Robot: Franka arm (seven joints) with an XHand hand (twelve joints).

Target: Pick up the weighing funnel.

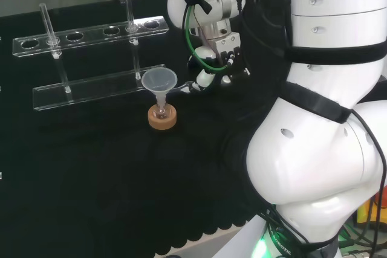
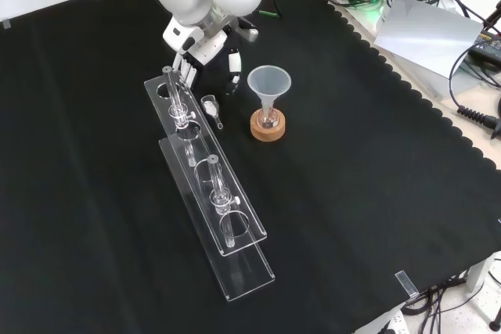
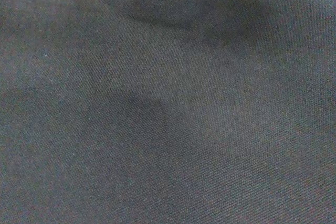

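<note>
The black and white hand (image 2: 233, 62) hung at upper centre of the front view, fingers relaxed and spread, holding nothing. The small clear scoop-shaped weighing funnel (image 2: 210, 105) lay on the black-cloth bench (image 2: 352, 177) just below the fingertips, apparently untouched. It was just beside the upper end of the clear 2-tier acrylic rack (image 2: 205, 193). The large clear cone-shaped funnel (image 2: 269, 82) stood to its right in a small flask on a cork ring (image 2: 268, 127).

Likely faults:
- Fingers closing off-centre could skid the smooth piece against or under the rack.
- A wide finger spread could strike the rack or tip the funnel.
</note>
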